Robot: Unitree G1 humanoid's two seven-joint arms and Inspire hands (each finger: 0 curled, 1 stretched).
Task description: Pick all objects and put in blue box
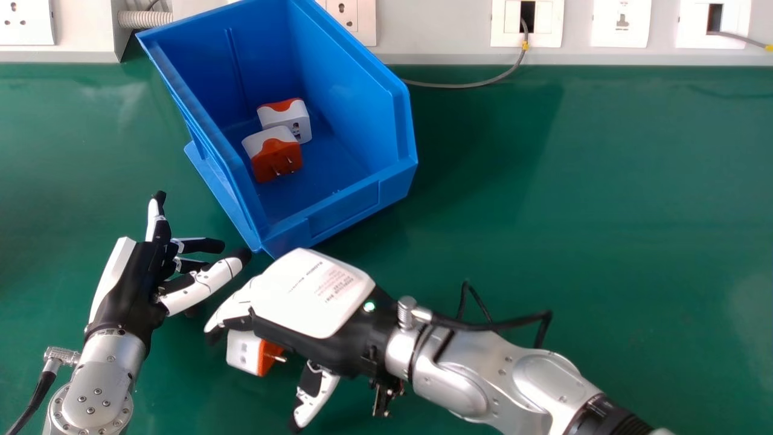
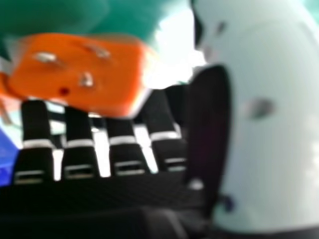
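My right hand (image 1: 311, 293) is palm-down in front of the blue box (image 1: 347, 217), its fingers extended and the thumb held apart. Just beyond its palm side is a white and orange plug adapter (image 1: 246, 352), partly covered by the fingers. From the right hand view, the adapter's orange pin face (image 2: 79, 74) lies against or close to the fingers of the right hand (image 2: 119, 142), and the thumb is away from it. Two more adapters, one (image 1: 275, 154) in front of the other (image 1: 290, 119), lie inside the box. At the left, my left hand (image 1: 130, 290) is open and holds nothing.
The box stands at an angle near the back of the green table (image 1: 574, 199), close to a wall panel with sockets (image 1: 621, 23). A grey cable (image 1: 465, 84) runs behind the box. The left hand's thumb is near the box's front corner.
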